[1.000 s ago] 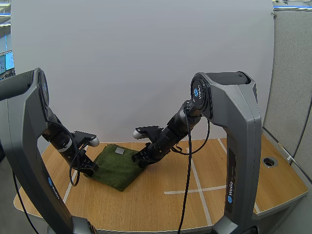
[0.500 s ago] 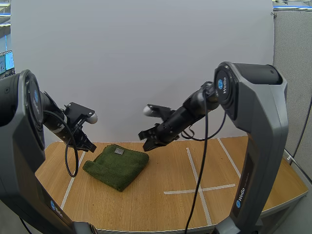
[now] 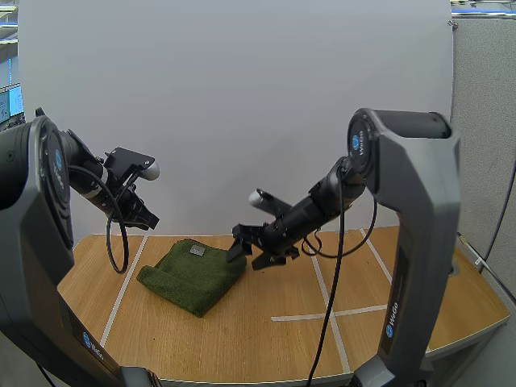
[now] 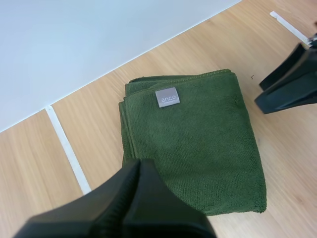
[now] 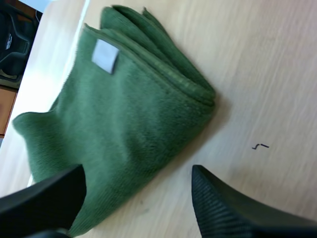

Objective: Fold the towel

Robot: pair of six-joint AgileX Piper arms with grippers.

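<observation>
Dark green towel (image 3: 193,276) lies flat on the wooden table (image 3: 363,282), left of centre. It is already doubled into a thick, roughly square pad with its grey label (image 4: 167,97) face up near the far edge. Stacked layers show along the far-right edge in the right wrist view.

Right gripper (image 3: 248,256) sits low, just beside the towel's right edge. Its fingers are spread wide with ribbed faces toward each other, nothing between them, and it is not touching the cloth. From those fingers the towel (image 5: 119,124) lies straight ahead and slightly left.

Left gripper (image 3: 147,221) hangs well above the table behind the towel's left side. Its fingers are pressed together as one wedge (image 4: 136,166), holding nothing, with the towel (image 4: 193,144) below and ahead of it.

The right arm is clearly nearer. Any further fold likely starts from the right edge, carried across toward the left. If so, the left gripper needs to open and drop before it can help. The fold looks mostly done, judging by the layers.
</observation>
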